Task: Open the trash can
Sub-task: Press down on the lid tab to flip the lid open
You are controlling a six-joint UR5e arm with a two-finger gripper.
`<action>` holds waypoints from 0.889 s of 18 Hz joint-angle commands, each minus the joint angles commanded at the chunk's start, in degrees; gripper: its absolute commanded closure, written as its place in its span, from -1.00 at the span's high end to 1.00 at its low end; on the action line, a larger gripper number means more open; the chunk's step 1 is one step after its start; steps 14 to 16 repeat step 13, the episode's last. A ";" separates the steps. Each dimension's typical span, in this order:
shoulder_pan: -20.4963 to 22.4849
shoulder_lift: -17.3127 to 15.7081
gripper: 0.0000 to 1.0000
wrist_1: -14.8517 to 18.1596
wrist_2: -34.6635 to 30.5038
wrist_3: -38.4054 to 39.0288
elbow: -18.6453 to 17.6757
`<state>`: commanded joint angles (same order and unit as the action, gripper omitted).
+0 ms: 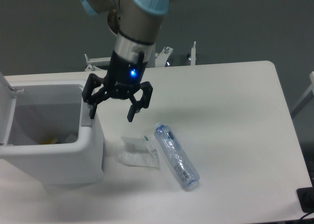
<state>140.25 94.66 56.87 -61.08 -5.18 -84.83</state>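
The trash can [73,160] is a large white boxy bin at the table's left. Its lid [6,113] stands raised at the far left edge and the inside shows, with something yellow at the bottom. My gripper [112,112] hangs open and empty at the bin's right rim. One finger [91,109] is by the rim's far right corner and the other finger [133,111] is over the table to the right. Whether the finger touches the rim I cannot tell. The grey push-tab shows on the bin's right rim.
A clear plastic bottle [176,158] lies on its side right of the bin. A crumpled clear wrapper [140,153] lies between the bottle and the bin. Metal brackets [191,53] stand at the table's back edge. A black object [306,199] sits at the lower right corner.
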 joint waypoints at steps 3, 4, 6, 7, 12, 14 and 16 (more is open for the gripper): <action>2.39 0.18 1.00 0.35 -3.32 -4.47 3.00; 3.79 -0.17 1.00 0.87 -9.95 -9.63 2.40; 4.42 -0.70 1.00 5.07 -20.36 -24.82 0.64; 4.59 -1.14 1.00 7.27 -23.61 -30.36 0.02; 11.69 -4.12 1.00 10.28 -31.91 -48.23 -5.59; 13.45 -4.83 1.00 10.19 -31.73 -51.31 -6.65; 13.45 -4.83 1.00 10.19 -31.73 -51.31 -6.65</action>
